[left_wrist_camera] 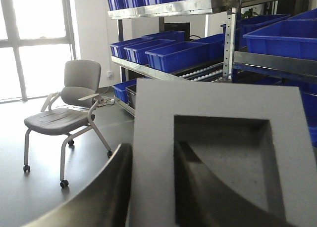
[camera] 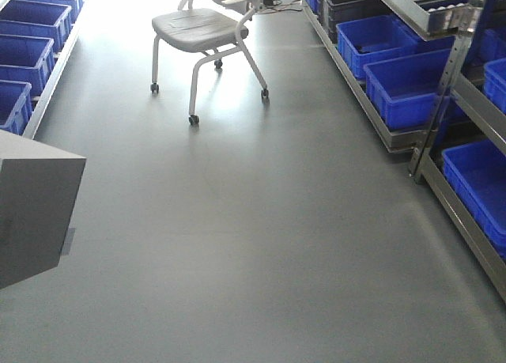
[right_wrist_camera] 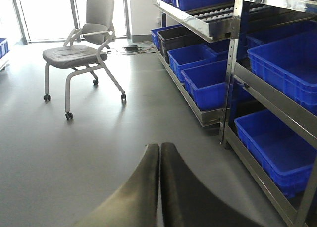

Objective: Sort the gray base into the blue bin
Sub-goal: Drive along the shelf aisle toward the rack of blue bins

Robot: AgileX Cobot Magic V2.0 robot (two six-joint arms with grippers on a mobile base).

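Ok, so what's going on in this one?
The left gripper holds the gray base by one wall, with one finger inside the square recess and one outside. The right gripper is shut and empty. A wheeled chair stands ahead, and blue bins line the racks on both sides. The base is not yet in any bin.

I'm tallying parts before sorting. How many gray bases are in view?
1. The gray base is clamped by the left tool, one finger inside its recess; it also shows at the front view's left edge. Others may lie out of frame.
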